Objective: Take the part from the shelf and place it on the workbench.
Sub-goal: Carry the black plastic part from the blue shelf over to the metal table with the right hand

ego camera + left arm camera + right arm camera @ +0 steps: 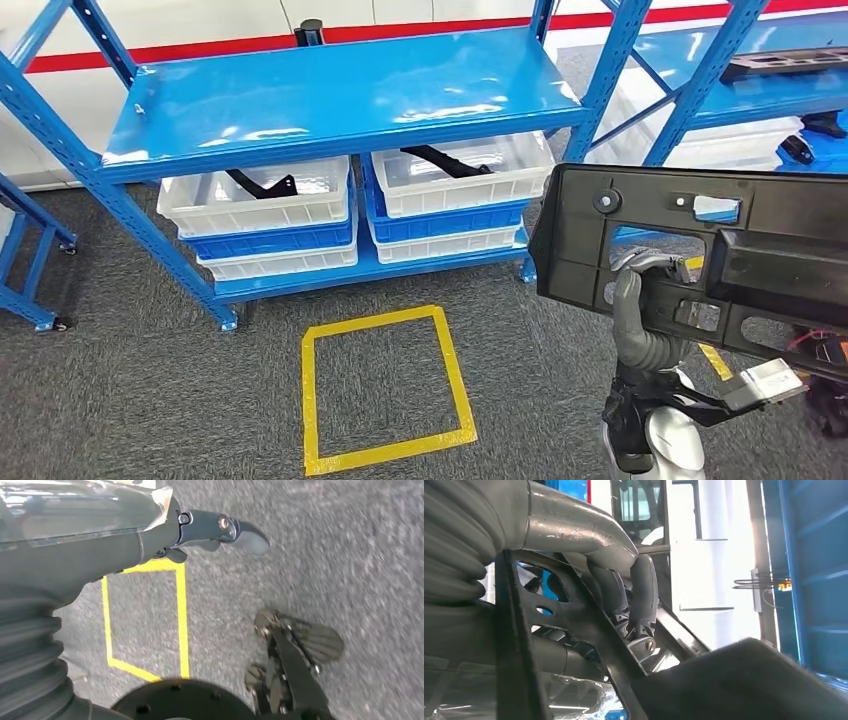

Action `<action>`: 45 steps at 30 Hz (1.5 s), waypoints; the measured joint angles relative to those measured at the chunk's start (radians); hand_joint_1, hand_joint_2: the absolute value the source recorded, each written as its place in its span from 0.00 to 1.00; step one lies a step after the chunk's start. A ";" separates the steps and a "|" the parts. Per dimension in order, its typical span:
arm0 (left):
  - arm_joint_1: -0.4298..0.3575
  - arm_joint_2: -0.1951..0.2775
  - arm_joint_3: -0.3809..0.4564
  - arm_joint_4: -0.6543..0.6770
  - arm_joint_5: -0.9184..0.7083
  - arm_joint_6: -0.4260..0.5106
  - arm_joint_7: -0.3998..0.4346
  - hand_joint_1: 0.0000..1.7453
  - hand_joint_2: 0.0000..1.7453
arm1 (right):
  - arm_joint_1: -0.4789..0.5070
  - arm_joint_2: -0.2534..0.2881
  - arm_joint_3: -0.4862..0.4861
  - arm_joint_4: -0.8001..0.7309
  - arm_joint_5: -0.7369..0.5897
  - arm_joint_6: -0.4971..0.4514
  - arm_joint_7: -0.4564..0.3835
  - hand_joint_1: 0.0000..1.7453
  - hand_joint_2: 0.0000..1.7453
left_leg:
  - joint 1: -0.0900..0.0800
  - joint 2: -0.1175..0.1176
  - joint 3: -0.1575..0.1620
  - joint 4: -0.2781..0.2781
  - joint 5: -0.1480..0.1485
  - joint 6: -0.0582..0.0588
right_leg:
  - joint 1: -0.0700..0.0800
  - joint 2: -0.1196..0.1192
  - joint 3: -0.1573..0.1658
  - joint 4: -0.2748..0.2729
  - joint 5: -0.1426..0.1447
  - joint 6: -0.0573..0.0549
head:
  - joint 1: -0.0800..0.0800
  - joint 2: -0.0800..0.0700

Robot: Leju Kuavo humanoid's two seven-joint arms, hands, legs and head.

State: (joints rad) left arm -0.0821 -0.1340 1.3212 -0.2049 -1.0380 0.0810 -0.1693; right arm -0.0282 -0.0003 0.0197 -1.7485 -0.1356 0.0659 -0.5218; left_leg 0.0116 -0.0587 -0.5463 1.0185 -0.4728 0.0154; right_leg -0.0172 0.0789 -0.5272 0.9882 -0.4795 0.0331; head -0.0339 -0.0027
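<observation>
A: From the head view, where is the part?

B: The large black plastic moulded panel with cut-outs (700,250) is off the blue steel shelf unit (340,95), held up in the air at the right. The right hand (645,310) has its grey fingers curled around the panel's lower edge. Under the shelf stand white plastic bins (255,200), stacked on blue ones, each top bin with a dark piece inside. A yellow tape square (385,390) marks the grey carpet floor (150,400).

A: And the left wrist view?

B: The left hand (220,530) hangs above the carpet beside the yellow square, holding nothing; one dark finger points out straight, but whether the rest are spread I cannot tell.

A: The right wrist view?

B: Up close, the right hand's dark fingers (644,595) wrap a black rib of the panel (574,625), gripping it.
</observation>
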 joint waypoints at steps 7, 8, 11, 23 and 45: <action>-0.008 0.007 0.010 0.001 0.002 0.025 0.032 0.00 1.00 | -0.011 -0.012 0.012 0.002 -0.018 -0.001 0.002 1.00 1.00 | 0.000 0.085 -0.006 -0.035 0.011 0.030 | 0.003 -0.066 -0.145 0.273 -0.109 0.009 | 0.011 0.000; -0.008 0.008 0.012 0.001 0.002 0.028 0.037 0.00 1.00 | -0.010 -0.014 0.015 0.003 -0.021 -0.003 0.003 1.00 1.00 | 0.000 0.097 -0.007 -0.035 0.011 0.030 | 0.002 -0.068 -0.151 0.293 -0.110 0.015 | 0.011 0.000; -0.009 0.011 0.014 0.002 0.002 0.043 0.052 0.00 1.00 | -0.010 -0.019 0.027 0.003 -0.026 -0.013 0.004 1.00 1.00 | -0.002 0.130 -0.004 -0.032 0.011 0.025 | -0.003 -0.108 -0.063 0.133 -0.046 0.043 | 0.012 0.000; -0.010 0.026 0.020 0.003 0.001 0.088 0.079 0.00 1.00 | -0.007 -0.017 0.077 -0.005 -0.043 -0.021 0.012 1.00 1.00 | 0.000 0.059 -0.129 0.264 -0.147 -0.014 | 0.000 -0.054 -0.033 0.007 0.027 -0.027 | 0.006 0.000; 0.009 -0.006 -0.004 0.005 -0.011 0.049 -0.039 0.00 1.00 | -0.057 -0.018 0.153 0.033 -0.020 -0.093 -0.030 1.00 1.00 | -0.010 0.159 0.009 -0.029 -0.002 0.009 | -0.004 -0.132 -0.023 0.007 0.016 0.036 | 0.023 0.000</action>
State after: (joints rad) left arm -0.0727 -0.1400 1.3176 -0.2003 -1.0493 0.1304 -0.2080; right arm -0.0852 -0.0178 0.1722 -1.7158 -0.1560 -0.0268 -0.5516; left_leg 0.0012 0.0998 -0.5371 0.9892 -0.4750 0.0244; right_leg -0.0212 -0.0529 -0.5504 0.9954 -0.4639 0.0688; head -0.0112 -0.0027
